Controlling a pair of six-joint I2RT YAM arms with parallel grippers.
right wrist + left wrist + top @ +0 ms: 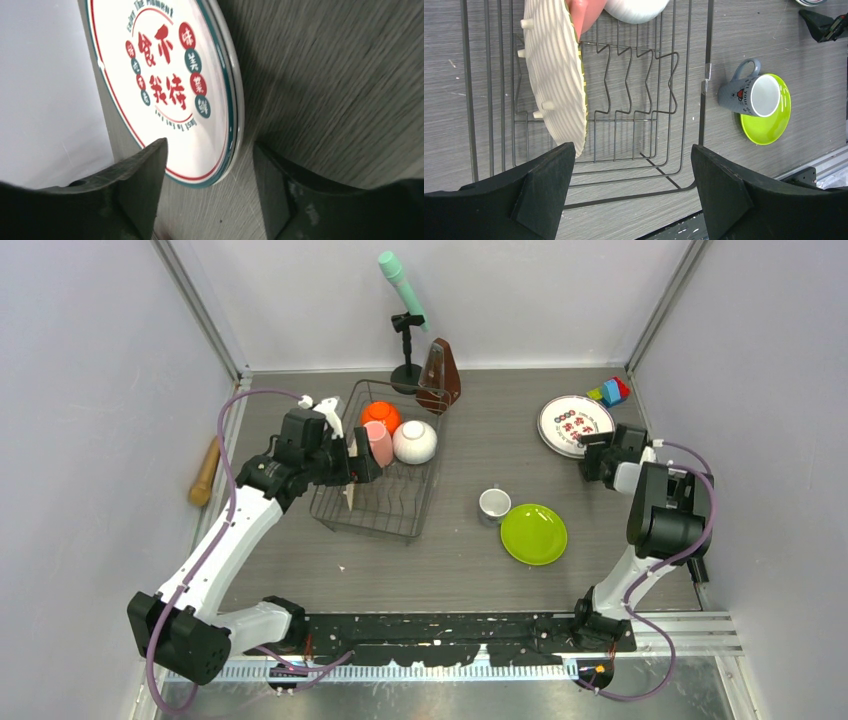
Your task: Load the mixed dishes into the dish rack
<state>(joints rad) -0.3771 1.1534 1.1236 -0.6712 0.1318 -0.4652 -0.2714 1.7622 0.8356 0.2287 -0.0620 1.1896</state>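
Observation:
The dark wire dish rack (400,530) holds the orange bowl (380,415), the white bowl (415,441), the pink mug (379,443) and the tan woven plate (351,496), which stands on edge. My left gripper (362,462) is open and empty just over the rack, beside the woven plate (555,75). The small cup (494,504) and the lime-green plate (533,533) lie on the table right of the rack. My right gripper (590,455) is open, low at the near edge of the stacked white plates (574,423) with red-green marks (165,75).
A brown metronome (440,375) and a mint microphone on a black stand (404,300) stand behind the rack. Coloured toy blocks (610,391) lie at the far right. A wooden handle (205,472) lies by the left wall.

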